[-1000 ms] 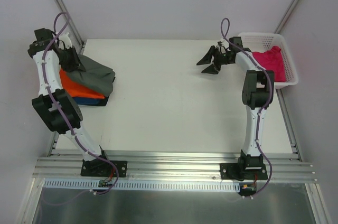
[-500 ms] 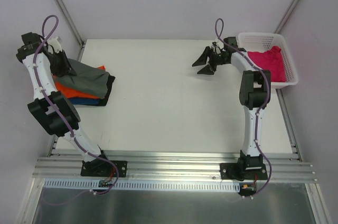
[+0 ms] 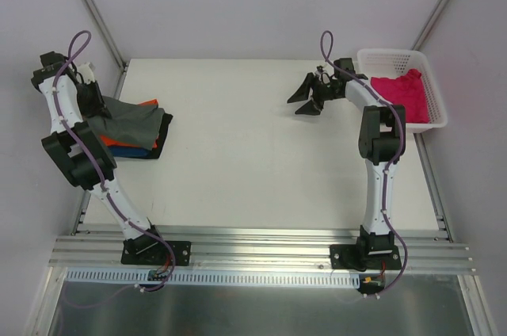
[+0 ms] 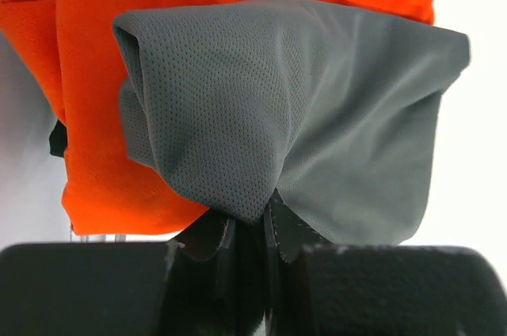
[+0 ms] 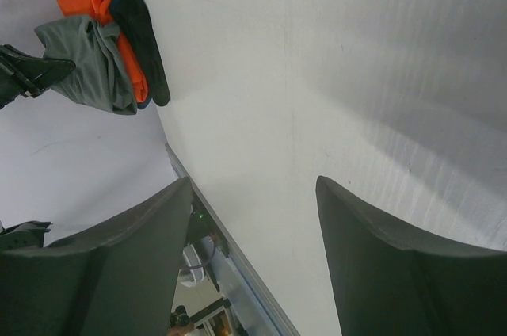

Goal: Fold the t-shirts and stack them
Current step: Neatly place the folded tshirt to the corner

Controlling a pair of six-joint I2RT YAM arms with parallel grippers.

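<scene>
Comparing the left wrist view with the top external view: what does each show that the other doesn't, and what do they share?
Only the left wrist view shows the pinch up close: the left gripper shut on a bunched fold of the dark grey t-shirt, with its mesh weave visible. Only the top external view shows the right gripper open above the table, and the magenta t-shirt in the white basket. Both show the dark grey t-shirt lying over the orange t-shirt.
</scene>
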